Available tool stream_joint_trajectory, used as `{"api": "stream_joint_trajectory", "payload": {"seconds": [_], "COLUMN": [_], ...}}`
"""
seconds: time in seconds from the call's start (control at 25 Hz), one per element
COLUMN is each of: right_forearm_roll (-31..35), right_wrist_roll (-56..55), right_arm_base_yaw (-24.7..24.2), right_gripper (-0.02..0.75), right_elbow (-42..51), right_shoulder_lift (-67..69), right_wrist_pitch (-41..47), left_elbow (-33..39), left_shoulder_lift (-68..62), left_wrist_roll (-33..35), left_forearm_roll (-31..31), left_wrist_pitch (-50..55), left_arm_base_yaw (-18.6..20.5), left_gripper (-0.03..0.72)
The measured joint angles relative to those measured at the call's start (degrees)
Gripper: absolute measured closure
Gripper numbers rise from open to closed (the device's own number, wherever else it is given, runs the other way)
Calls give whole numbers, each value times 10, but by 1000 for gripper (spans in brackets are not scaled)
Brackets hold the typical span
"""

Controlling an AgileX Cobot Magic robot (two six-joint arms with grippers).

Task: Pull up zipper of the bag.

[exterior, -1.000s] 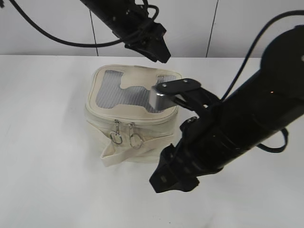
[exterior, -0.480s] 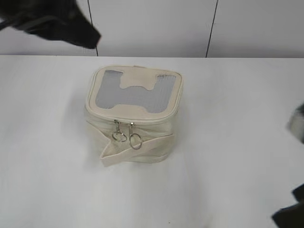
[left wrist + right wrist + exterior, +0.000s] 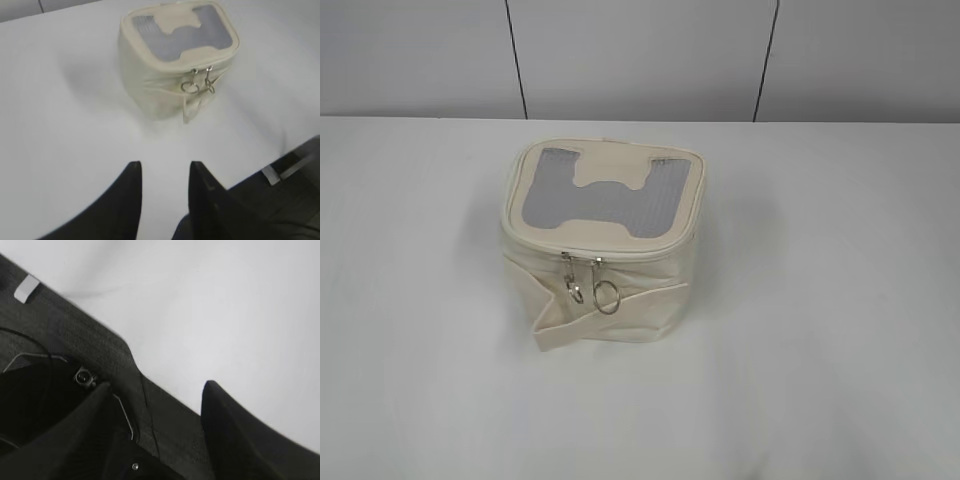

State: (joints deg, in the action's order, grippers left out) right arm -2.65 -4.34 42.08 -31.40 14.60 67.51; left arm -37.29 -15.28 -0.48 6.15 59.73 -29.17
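Note:
The cream bag [image 3: 620,300] stands on the white table, its lid with an H-shaped grey mesh panel set in cream. The zipper [image 3: 582,257] runs round the lid rim, its two silver sliders side by side at the front with ring pulls hanging. A flat strap crosses the front. The bag also shows in the left wrist view [image 3: 150,90], far beyond my left gripper [image 3: 165,170], which is open and empty over bare table. My right gripper [image 3: 157,390] is open and empty over the table's dark edge. Neither arm shows in the exterior view.
The white table [image 3: 820,300] spreads around the bag, with a pale panelled wall behind. A dark surface with a tape strip [image 3: 270,174] lies beyond the table edge in the left wrist view; the same dark edge [image 3: 100,350] fills the right wrist view's lower left.
Both arms have pulled away from the bag and left the exterior view. The bag has stayed in place, and its ring pulls have shifted slightly.

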Motion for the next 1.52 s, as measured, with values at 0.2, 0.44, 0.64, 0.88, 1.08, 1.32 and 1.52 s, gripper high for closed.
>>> {"api": "stream_joint_trajectory", "payload": {"seconds": [0.2,0.44,0.64,0.88,1.08,1.32,1.52], "right_forearm_roll": [-3,-4,-3,-3,-3,-3,-2], "right_wrist_roll": [1,1,2,2,2,2,2], "right_arm_base_yaw": [0,0,0,0,-85,-264,-306], "right_gripper": [293,293,302,306,306,306,306], "right_elbow": [7,24,28,28,28,28,28], "right_shoulder_lift": [-112,-135,-134,-134,-134,-141,-150], "right_wrist_pitch": [-19,-62,-72,-73,-74,-75,-76], "left_elbow": [40,64,66,66,66,66,66], "left_shoulder_lift": [153,138,139,139,139,150,156], "left_wrist_roll": [-7,27,31,31,31,31,31], "left_forearm_roll": [-35,-33,-32,-32,-31,-31,-31], "left_wrist_pitch": [56,8,7,7,7,7,7], "left_arm_base_yaw": [0,0,0,0,80,235,251], "left_gripper": [442,442,450,450,452,451,451]}}
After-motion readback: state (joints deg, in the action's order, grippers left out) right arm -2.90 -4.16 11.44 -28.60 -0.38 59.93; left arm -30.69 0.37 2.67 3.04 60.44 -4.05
